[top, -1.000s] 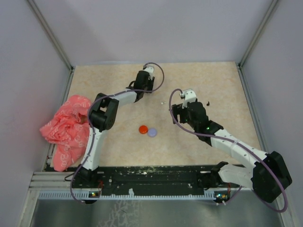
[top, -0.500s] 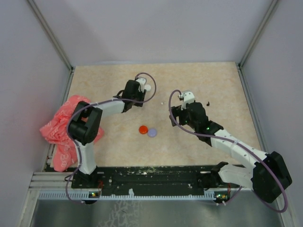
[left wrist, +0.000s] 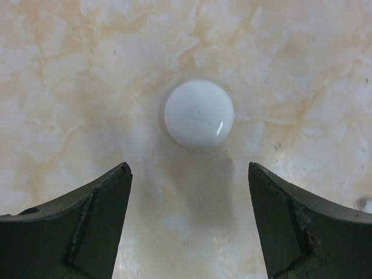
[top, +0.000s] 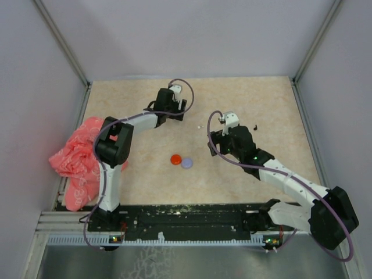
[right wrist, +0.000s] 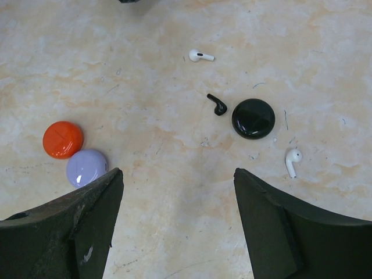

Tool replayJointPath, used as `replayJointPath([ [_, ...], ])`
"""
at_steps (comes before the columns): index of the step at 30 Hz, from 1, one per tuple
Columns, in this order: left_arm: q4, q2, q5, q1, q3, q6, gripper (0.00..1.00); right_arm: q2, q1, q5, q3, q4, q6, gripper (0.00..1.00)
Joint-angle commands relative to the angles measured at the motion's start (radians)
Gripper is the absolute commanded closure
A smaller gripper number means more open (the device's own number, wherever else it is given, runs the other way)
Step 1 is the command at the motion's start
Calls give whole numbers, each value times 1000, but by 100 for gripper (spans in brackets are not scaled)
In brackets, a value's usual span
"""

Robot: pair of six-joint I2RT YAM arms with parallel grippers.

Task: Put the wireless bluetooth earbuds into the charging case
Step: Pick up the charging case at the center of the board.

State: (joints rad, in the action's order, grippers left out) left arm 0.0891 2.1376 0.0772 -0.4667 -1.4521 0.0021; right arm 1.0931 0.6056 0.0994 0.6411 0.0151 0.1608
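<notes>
**Left hand**: fingers wide apart, nothing between them; white case lies on the surface just ahead of the tips.

**Right hand**: wide, empty. Ahead lie a black earbud just beside the black case, a white earbud farther off, and a second white earbud near one fingertip. The orange case touches the lilac case by the other.
</notes>
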Motion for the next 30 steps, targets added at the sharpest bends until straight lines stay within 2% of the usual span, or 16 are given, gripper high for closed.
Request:
replayJointPath([
  [1,3,82,1,5,-118,40,14,3,-4,2,38,-24,-7,23],
  [10,-14,196,-38,10,-255,46,17,19,-4,3,44,-24,-16,23],
  [14,-30,219,-40,14,-279,45,25,23,-4,2,46,-21,-19,23],
  [18,-39,213,-40,15,-266,48,38,29,-4,-5,51,-20,-18,24],
  [22,-4,155,-60,16,-190,74,45,33,-5,-21,59,-17,-19,24],
  [25,58,82,-96,16,-73,109,49,32,-4,-40,69,-9,-15,24],
  [30,180,-77,-216,16,137,201,50,48,-7,-95,114,46,-9,24],
])
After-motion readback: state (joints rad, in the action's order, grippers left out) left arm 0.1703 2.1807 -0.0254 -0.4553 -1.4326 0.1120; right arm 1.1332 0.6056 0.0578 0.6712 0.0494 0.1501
